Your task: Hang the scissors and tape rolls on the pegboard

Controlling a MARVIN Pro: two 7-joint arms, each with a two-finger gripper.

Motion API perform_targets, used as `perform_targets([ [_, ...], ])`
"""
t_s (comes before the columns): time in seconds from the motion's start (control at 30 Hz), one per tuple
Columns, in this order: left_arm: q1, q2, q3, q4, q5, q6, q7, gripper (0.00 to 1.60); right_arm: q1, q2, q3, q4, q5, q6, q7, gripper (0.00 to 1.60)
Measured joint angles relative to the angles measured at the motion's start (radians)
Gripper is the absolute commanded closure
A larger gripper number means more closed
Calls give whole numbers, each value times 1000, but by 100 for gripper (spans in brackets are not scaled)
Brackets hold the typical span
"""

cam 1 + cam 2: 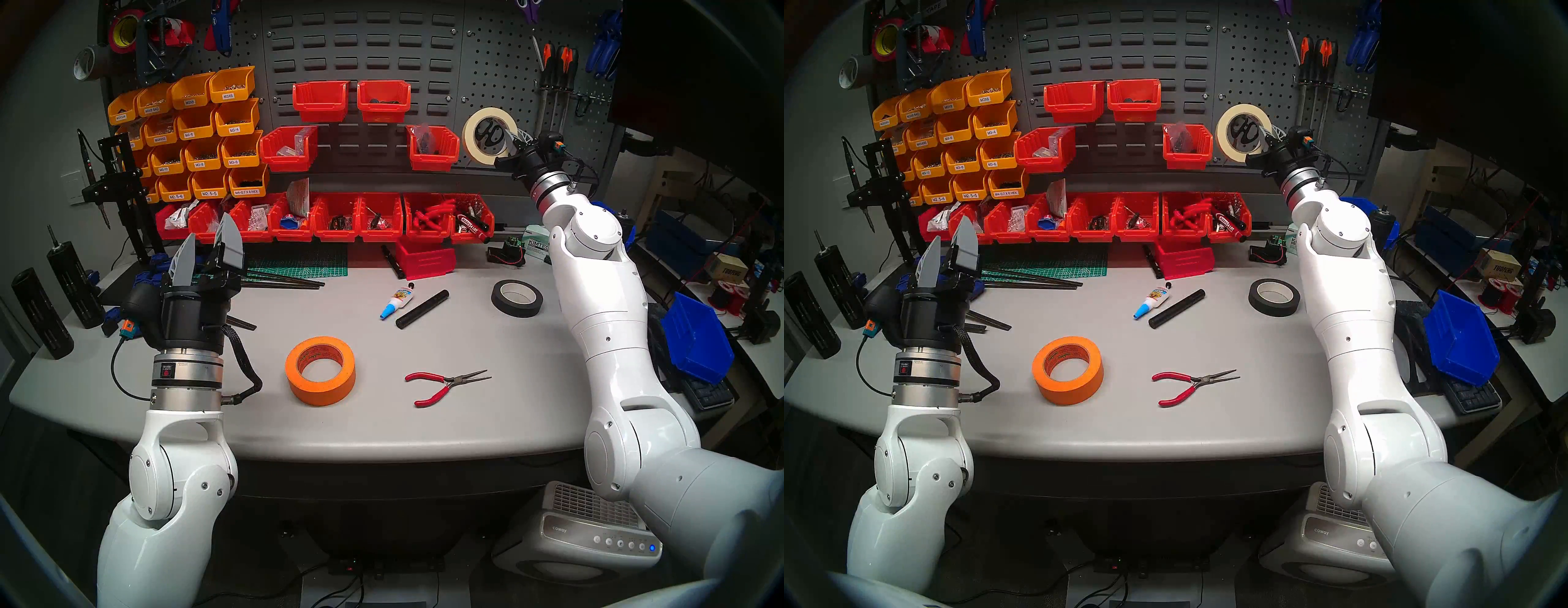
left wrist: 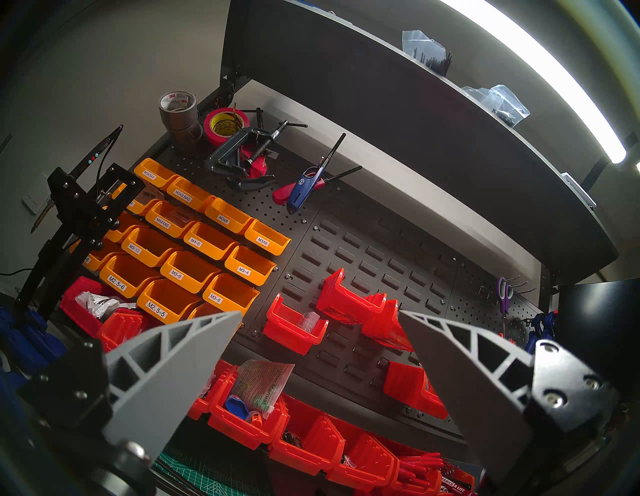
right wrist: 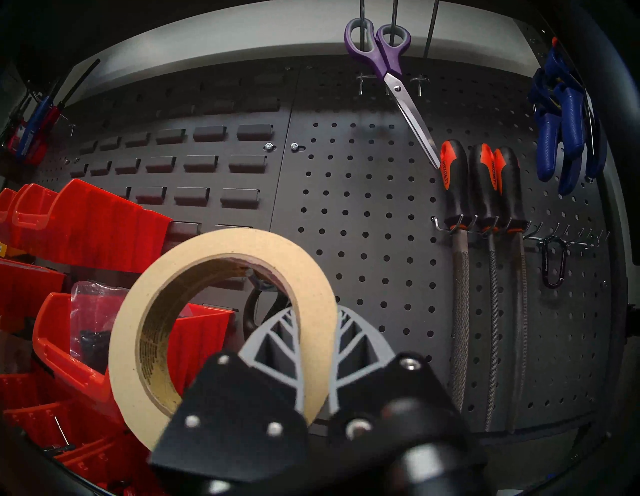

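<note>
My right gripper (image 1: 514,143) is shut on the cream masking tape ring (image 1: 471,140) and holds it upright against the dark perforated pegboard (image 1: 500,72). In the right wrist view the ring (image 3: 221,253) sits between the fingers (image 3: 277,332). The black-handled scissors (image 1: 492,132) hang on the pegboard behind the ring; one loop (image 3: 250,311) and a hook show through its hole. I cannot tell whether the ring rests on the hook. The orange roll (image 1: 320,370) lies flat on the table. My left gripper (image 1: 210,244) is open and empty, raised over the table's left side.
Red needle-nose pliers (image 1: 445,384), a black tape roll (image 1: 516,298), a glue bottle (image 1: 396,302) and a black cylinder (image 1: 422,308) lie on the table. Red bins (image 1: 432,146) hang left of the ring. Files (image 3: 485,194) and purple scissors (image 3: 384,59) hang on the pegboard.
</note>
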Motion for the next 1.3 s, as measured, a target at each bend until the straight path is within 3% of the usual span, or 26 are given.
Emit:
perform_targets([
  [1.3,0,0,0,0,0,0,0,0,213,-25,-69,334,-86,-61,-38,160],
])
